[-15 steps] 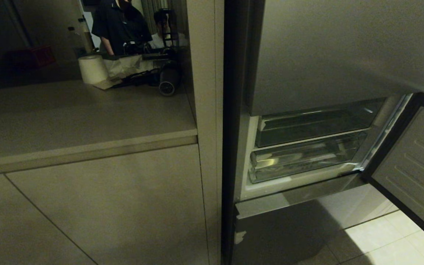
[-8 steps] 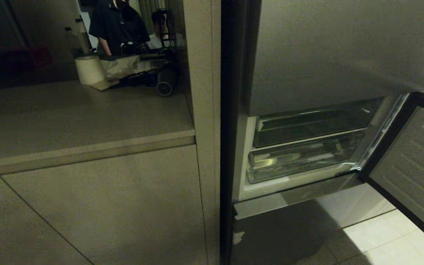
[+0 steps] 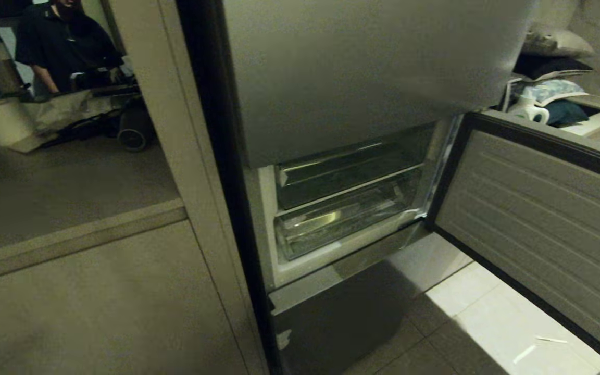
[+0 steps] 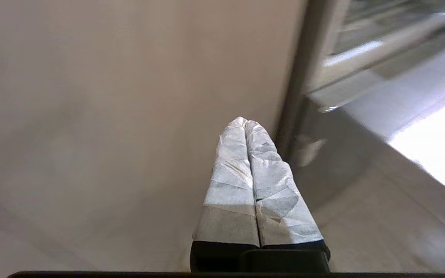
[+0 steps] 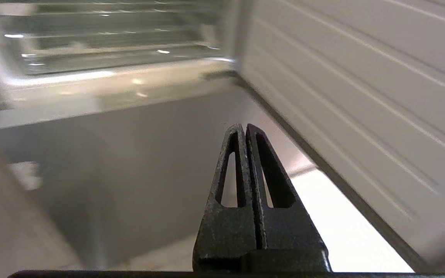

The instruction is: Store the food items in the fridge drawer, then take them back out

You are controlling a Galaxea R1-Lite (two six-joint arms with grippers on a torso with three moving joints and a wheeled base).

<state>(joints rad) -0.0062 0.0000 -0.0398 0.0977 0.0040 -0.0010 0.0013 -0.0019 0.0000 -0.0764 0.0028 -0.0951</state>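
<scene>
The fridge drawer (image 3: 341,225) is a clear, shallow plastic bin low in the open fridge, pushed in under another clear compartment (image 3: 339,174). It also shows blurred in the right wrist view as the fridge drawer (image 5: 106,50). The food items are out of view. Neither arm appears in the head view. My left gripper (image 4: 245,121), its fingers wrapped in white tape, is shut with nothing in it, in front of a beige cabinet front. My right gripper (image 5: 244,126) is shut and empty, low before the grey panel under the fridge opening.
The open fridge door (image 3: 539,224) swings out to the right, ribbed inner side facing me. A grey lower panel (image 3: 331,317) sits under the drawer. At left, a beige counter (image 3: 60,187) carries a paper roll (image 3: 3,122); a person (image 3: 60,47) stands behind it.
The whole head view has shifted left, so the camera has turned towards the fridge, which is now near the middle. The drawer and door keep their places.
</scene>
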